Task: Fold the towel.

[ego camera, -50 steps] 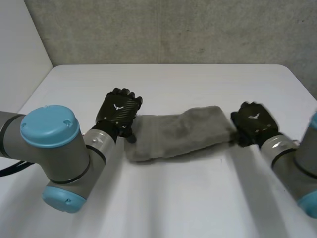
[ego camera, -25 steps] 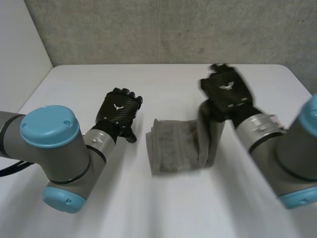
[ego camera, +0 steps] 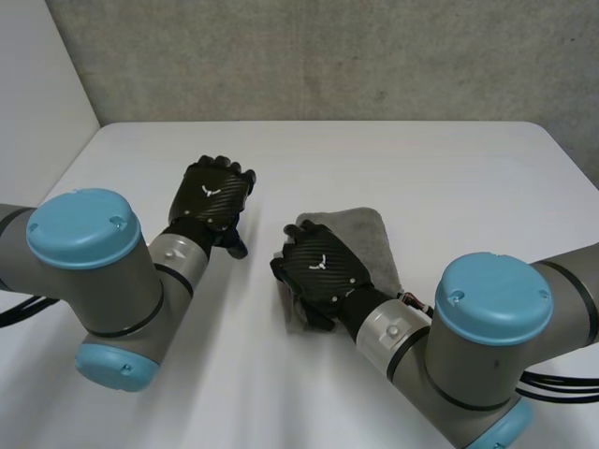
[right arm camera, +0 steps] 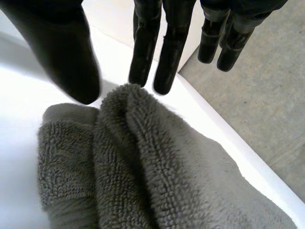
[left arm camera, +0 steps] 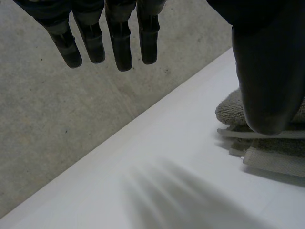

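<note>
The grey towel (ego camera: 367,234) lies folded into a short thick stack in the middle of the white table (ego camera: 421,159). My right hand (ego camera: 321,269) rests over the stack's left end. In the right wrist view the towel (right arm camera: 143,167) bulges under the palm, the fingers (right arm camera: 143,47) are straight, the thumb (right arm camera: 66,57) stands apart, and nothing is pinched. My left hand (ego camera: 213,198) hovers open just left of the towel without touching it. In the left wrist view its fingers (left arm camera: 119,43) hang straight and its thumb (left arm camera: 267,71) is above the towel's layered edge (left arm camera: 271,155).
A grey concrete wall (ego camera: 328,56) runs behind the table's far edge. Bare white tabletop (ego camera: 281,393) lies in front of the towel, between my two arms. My right arm (ego camera: 487,337) reaches across from the right front.
My right hand swung from the towel's right end over to the left, carrying that end across and folding the towel in half. Its fingers have loosened. The left hand drew back slightly.
</note>
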